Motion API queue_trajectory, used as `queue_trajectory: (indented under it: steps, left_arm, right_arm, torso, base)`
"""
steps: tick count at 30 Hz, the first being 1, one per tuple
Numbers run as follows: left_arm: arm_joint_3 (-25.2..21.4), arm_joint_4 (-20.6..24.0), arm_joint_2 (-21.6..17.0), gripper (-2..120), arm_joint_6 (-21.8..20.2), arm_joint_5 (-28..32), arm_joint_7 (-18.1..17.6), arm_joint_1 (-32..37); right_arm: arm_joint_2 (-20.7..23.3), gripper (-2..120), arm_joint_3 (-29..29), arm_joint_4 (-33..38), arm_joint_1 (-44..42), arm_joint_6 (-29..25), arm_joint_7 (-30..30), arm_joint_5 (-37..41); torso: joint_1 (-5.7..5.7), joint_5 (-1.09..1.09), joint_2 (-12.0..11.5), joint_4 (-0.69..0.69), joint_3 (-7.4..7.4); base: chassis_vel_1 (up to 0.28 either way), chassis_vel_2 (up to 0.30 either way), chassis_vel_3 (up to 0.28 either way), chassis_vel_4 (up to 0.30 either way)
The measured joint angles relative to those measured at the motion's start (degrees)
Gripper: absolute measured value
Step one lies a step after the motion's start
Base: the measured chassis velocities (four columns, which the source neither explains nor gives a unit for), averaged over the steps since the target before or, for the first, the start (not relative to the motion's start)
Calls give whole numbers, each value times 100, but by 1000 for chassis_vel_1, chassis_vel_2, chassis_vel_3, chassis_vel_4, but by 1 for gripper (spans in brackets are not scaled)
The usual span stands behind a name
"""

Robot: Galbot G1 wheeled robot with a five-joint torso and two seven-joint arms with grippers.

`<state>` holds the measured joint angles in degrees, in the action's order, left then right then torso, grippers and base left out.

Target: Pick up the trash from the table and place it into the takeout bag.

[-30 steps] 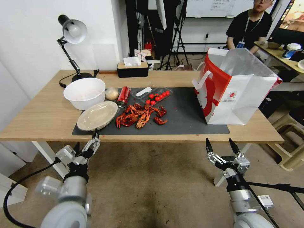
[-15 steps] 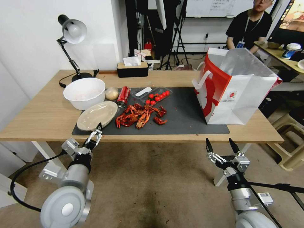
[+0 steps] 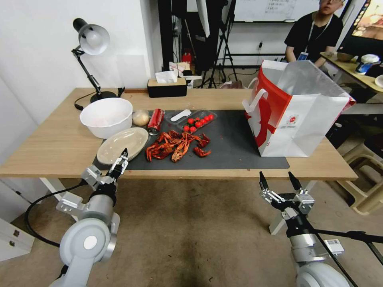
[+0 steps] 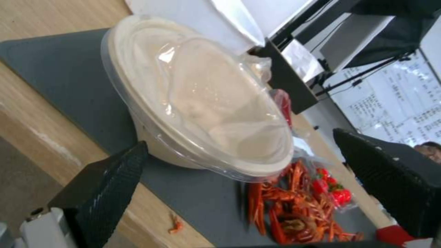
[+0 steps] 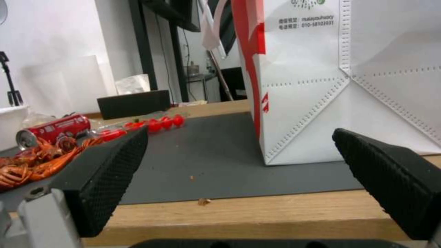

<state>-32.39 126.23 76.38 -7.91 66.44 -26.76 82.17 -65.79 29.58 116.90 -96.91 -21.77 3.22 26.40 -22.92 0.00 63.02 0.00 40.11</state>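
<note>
- Wooden surface (image 3: 60, 147) with a dark mat stretches ahead.
- My left gripper (image 3: 120, 158), jaws spread and empty, sits at the plate (image 3: 123, 145)'s near rim; its long axis runs away rightward.
- My right gripper (image 3: 280, 182) waits released below the edge, bag (image 3: 303, 119) beyond.

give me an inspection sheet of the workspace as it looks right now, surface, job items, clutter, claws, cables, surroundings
Surface: light-wood table with dark grey mat.
Job's things: beige oval plate under a clear lid, red soda can on its side, small beige ball, takeout bag upright and open.
Clutter: white bowl, crayfish shells, cherry tomatoes, tissue box, desk lamp.
Claws: left claw open at the plate's near edge; right claw open, below the table's front edge.
Cables: black cable by the left arm.
Surroundings: tripods, whiteboard.
</note>
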Motion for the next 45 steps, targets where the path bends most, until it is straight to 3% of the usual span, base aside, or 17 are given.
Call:
queue_trajectory:
  steps: [10,13,26,29,31,33,35,45]
  left_arm:
    - [-43,-161,-48,95,-265,182,-372,-242]
    - [-61,-221,-56,79,-282,336,-488,-328]
    - [-113,-330,-126,39,-254,636,-659,-492]
    - [-114,-351,-134,23,-244,647,-662,-506]
    - [-115,-355,-137,21,-243,650,-662,-508]
    - [-117,-371,-138,9,-237,657,-662,-517]
    - [-117,-378,-137,4,-233,659,-661,-521]
    - [-112,-373,-135,0,-80,671,-561,-480]
  right_arm:
    - [-4,100,37,2,-58,-2,13,0]
    - [14,100,62,51,-79,-2,14,16]
    - [-63,100,8,75,-111,27,19,-9]
    - [-68,100,1,77,-101,34,19,-14]
    - [-69,100,1,77,-98,36,20,-15]
    - [-66,100,2,77,-96,41,23,-15]
    - [-63,100,5,77,-96,41,25,-15]
    - [-68,100,13,76,-96,44,29,-15]
  torso:
    - [0,0,1,0,0]
    - [0,-1,1,0,0]
    - [0,0,1,0,0]
    - [0,0,1,0,0]
    - [0,0,1,0,0]
    - [0,0,1,0,0]
    - [0,0,1,0,0]
    - [0,0,1,0,0]
  base:
    - [0,0,0,0]
    - [0,0,0,0]
    - [0,0,0,0]
    - [0,0,0,0]
    - [0,0,0,0]
    - [0,0,0,0]
    - [0,0,0,0]
    - [0,0,0,0]
